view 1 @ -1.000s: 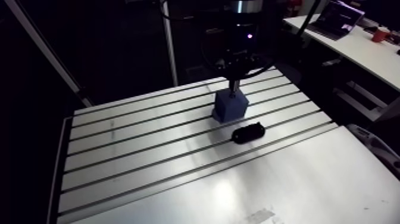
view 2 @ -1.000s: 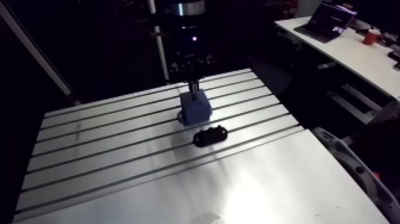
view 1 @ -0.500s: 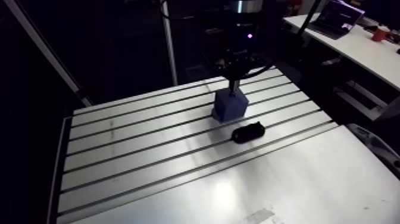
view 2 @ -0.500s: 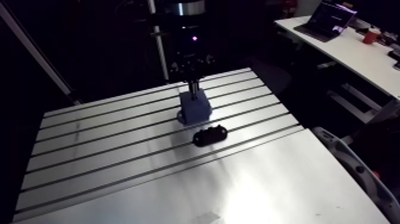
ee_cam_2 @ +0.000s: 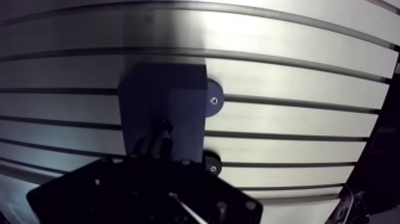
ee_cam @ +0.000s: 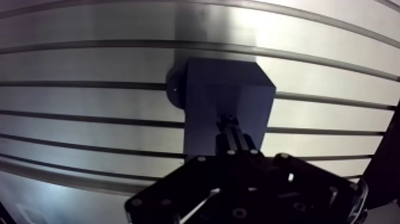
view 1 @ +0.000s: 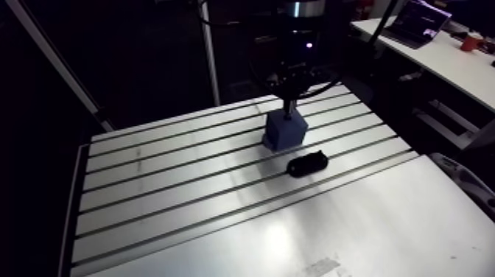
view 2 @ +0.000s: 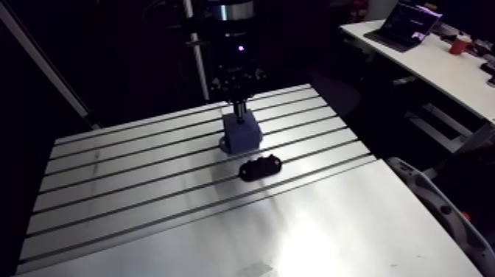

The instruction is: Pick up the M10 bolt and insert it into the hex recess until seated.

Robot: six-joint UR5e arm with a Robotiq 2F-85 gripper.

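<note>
The gripper [ee_cam: 229, 126] hangs straight down over a blue block [view 1: 286, 131] that stands on the slotted tabletop [view 1: 184, 191], close to its far edge as the arm view has it and nearer the right-hand far corner than the left. In the wrist view, the 2 fingers [ee_cam: 233, 138] are drawn in tight, leaving only a narrow gap, and their tips sit right over the top face of the block. In the arm view, a short pale shaft, the M10 bolt [view 1: 289, 110], runs upright from between those tips down to the top of the block, so the jaws look clamped on it. Its lower end meets the block's top. From here I cannot tell how deep it goes, since the gripper hides that spot in the wrist view.

The block sits square across the slots. Round lugs stick out at its foot, and 1 of them [ee_cam_2: 213, 100] has a small screw head at its centre.

A small black part [view 1: 307, 163] lies flat on the tabletop, apart from the block and a couple of slots nearer the front edge. It is too dark to make out in detail.
</note>
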